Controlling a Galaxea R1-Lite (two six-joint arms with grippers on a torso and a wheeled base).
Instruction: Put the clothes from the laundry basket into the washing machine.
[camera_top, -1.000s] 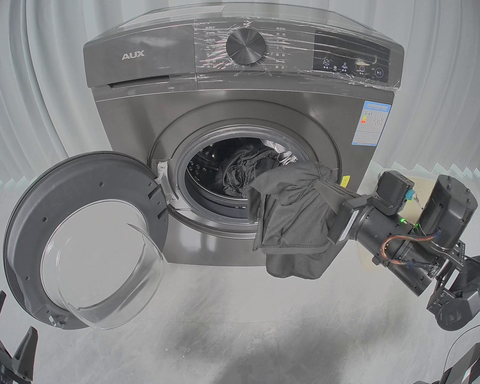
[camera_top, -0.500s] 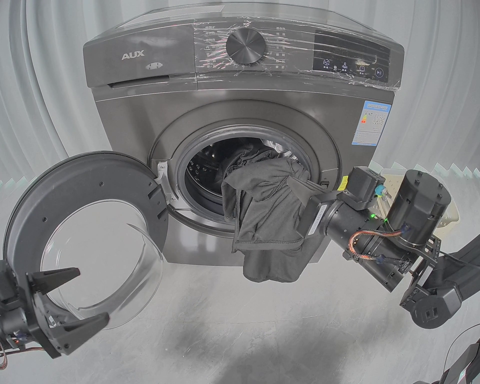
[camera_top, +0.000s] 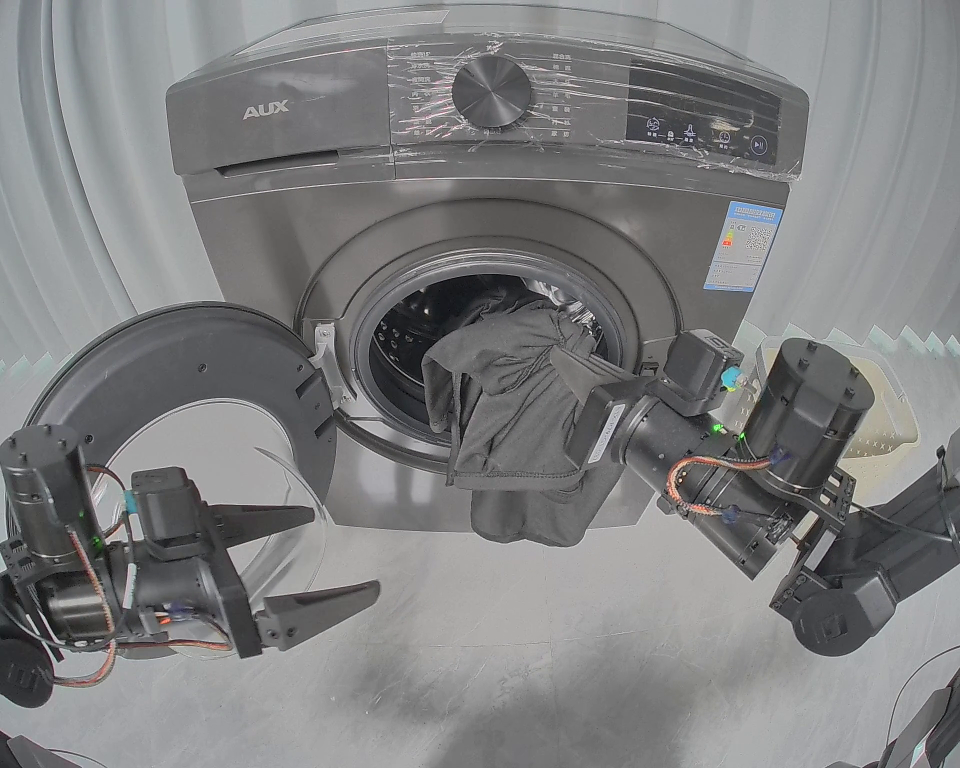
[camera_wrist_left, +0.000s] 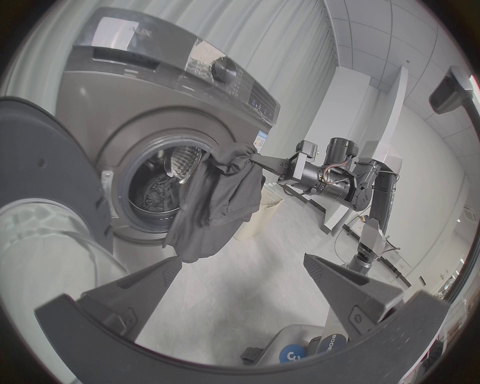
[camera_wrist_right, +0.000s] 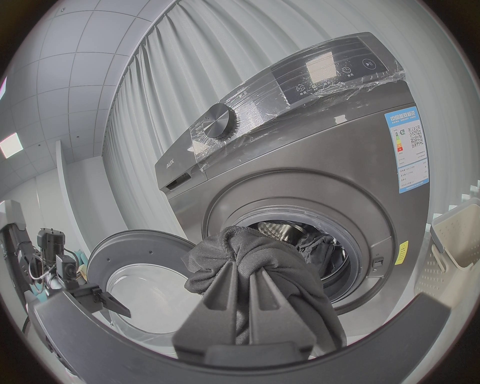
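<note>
Gripped dark grey cloth garment (camera_top: 510, 400) bunched in closed right pincer (camera_wrist_right: 245, 270) at mouth of grey washing machine (camera_top: 300, 230), for loading; left pincer (camera_top: 346, 552) open, empty.

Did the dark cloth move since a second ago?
Yes. The cloth, held by the right gripper, slid to the robot's left, away from the blue label and across the washer's opening.
</note>
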